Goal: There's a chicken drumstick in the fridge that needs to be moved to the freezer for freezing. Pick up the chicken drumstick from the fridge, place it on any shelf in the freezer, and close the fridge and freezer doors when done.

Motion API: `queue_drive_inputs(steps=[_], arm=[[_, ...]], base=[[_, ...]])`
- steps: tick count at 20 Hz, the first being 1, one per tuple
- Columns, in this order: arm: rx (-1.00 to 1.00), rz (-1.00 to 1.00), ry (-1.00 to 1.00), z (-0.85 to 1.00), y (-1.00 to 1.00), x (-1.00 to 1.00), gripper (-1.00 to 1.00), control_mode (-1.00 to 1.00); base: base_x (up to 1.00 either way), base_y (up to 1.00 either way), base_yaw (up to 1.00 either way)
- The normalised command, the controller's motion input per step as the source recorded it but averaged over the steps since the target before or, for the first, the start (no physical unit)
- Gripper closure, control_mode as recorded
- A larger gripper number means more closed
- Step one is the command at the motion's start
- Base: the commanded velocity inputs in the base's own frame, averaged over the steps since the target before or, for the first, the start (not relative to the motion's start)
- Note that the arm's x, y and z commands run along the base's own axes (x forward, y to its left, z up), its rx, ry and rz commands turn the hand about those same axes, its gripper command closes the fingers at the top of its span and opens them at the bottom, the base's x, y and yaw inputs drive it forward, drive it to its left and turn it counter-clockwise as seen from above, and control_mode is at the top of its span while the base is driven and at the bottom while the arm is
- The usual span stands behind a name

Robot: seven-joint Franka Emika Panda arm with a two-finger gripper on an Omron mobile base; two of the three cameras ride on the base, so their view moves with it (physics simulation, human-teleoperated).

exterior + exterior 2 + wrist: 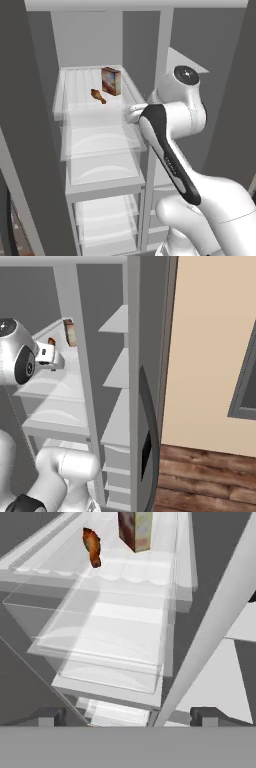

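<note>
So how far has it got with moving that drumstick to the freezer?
Done: both compartments stand open. In hand: the open, empty gripper points toward the chicken drumstick, which lies on a clear fridge shelf beside a reddish-brown box. Left: grasping the drumstick, setting it on a pale freezer shelf, and closing both doors, including the narrower freezer door.

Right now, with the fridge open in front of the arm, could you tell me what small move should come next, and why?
Probably ease the open gripper forward toward the chicken drumstick. It lies free on the clear shelf in the fridge, beside the reddish-brown box, and the fingers hold nothing and are well short of it.
</note>
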Motion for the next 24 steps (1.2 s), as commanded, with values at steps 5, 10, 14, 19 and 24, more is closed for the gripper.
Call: queue_drive_inputs(steps=[5,10,14,19,24], arm=[[0.00,0.01,-0.11,0.30,0.69,0.08,-1.00,-1.00],[0.02,0.02,-0.08,0.03,0.32,0.28,-1.00,-1.00],[0.02,0.05,0.00,0.01,0.00,0.44,-1.00,-1.00],[0.00,0.02,0.02,0.00,0.16,0.52,-1.00,-1.00],[0.00,0.00,0.00,0.00,0.43,0.41,-1.00,-1.00]], base=[[0.00,0.00,0.00],[0.00,0.00,0.00],[0.00,0.00,0.00],[0.00,0.00,0.00],[0.00,0.00,0.00]])
